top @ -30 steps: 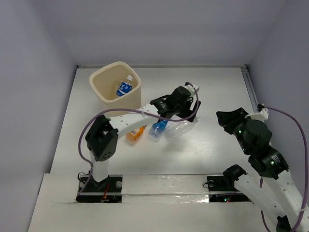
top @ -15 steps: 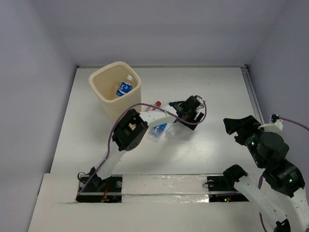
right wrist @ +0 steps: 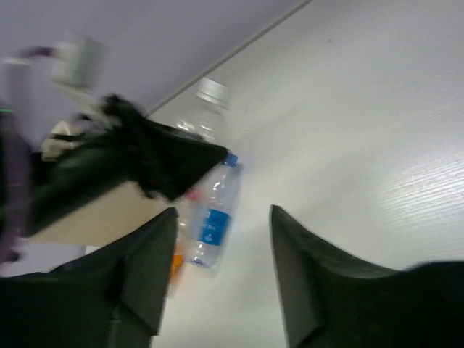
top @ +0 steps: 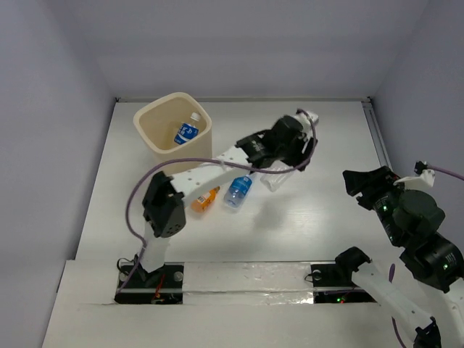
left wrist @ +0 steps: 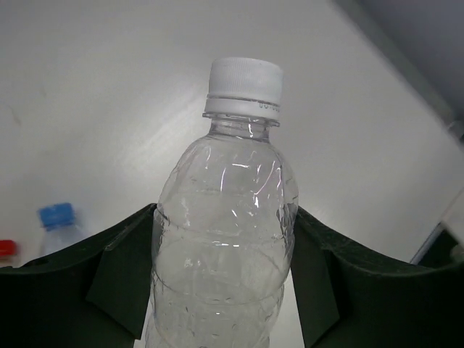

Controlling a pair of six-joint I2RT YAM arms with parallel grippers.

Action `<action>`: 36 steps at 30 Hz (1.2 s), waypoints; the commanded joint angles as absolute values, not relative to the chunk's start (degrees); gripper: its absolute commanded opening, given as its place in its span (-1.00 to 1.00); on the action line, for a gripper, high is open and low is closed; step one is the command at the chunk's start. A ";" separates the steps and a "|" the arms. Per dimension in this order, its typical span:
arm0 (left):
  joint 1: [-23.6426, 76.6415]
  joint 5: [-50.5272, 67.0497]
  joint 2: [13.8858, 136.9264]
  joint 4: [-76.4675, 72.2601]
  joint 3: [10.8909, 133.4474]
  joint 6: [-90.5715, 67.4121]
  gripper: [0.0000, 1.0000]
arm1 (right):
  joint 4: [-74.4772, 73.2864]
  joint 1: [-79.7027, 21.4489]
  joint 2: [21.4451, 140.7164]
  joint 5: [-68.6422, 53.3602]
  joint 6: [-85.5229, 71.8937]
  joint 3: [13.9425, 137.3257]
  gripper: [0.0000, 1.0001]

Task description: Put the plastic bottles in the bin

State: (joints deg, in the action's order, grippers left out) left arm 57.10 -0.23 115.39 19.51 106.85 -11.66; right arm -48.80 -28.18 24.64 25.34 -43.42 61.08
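Observation:
My left gripper (top: pixel 283 164) is shut on a clear plastic bottle (top: pixel 273 181) with a white cap and holds it above the table, right of the cream bin (top: pixel 148 116). The left wrist view shows this bottle (left wrist: pixel 225 210) squeezed between both fingers (left wrist: pixel 123 275). One blue-labelled bottle (top: pixel 187 131) lies inside the bin. Another blue-labelled bottle (top: pixel 238 191) and an orange-filled bottle (top: pixel 205 199) lie on the table under the left arm. A red cap (left wrist: pixel 6 249) peeks in at the left wrist view's edge. My right gripper (right wrist: pixel 221 268) is open and empty, well right of the bottles.
The bin (right wrist: pixel 109 210) stands at the back left near the side wall. The right arm (top: pixel 413 217) is raised over the table's right side. A metal rail (top: pixel 375 134) runs along the right edge.
My left gripper has lifted the clear bottle off the table and carried it back. My right arm has drawn away to the right.

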 commanded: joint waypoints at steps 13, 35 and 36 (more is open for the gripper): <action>22.98 -3.08 75.33 9.49 102.32 -18.28 -0.29 | -17.33 -30.23 60.06 1.67 -39.90 55.10 0.58; 3.87 6.68 73.47 -5.27 84.91 -21.80 -0.28 | -12.84 -33.49 102.20 -2.99 -42.80 71.28 1.00; 3.87 6.68 73.65 -5.97 84.38 -21.45 -0.28 | -12.75 -33.49 102.83 -3.16 -43.32 71.37 0.99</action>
State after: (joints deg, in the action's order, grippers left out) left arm 4.36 5.04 73.47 0.99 85.67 -21.74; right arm -15.11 -33.08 101.75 -1.89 -41.69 69.04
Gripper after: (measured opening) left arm 0.599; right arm 0.995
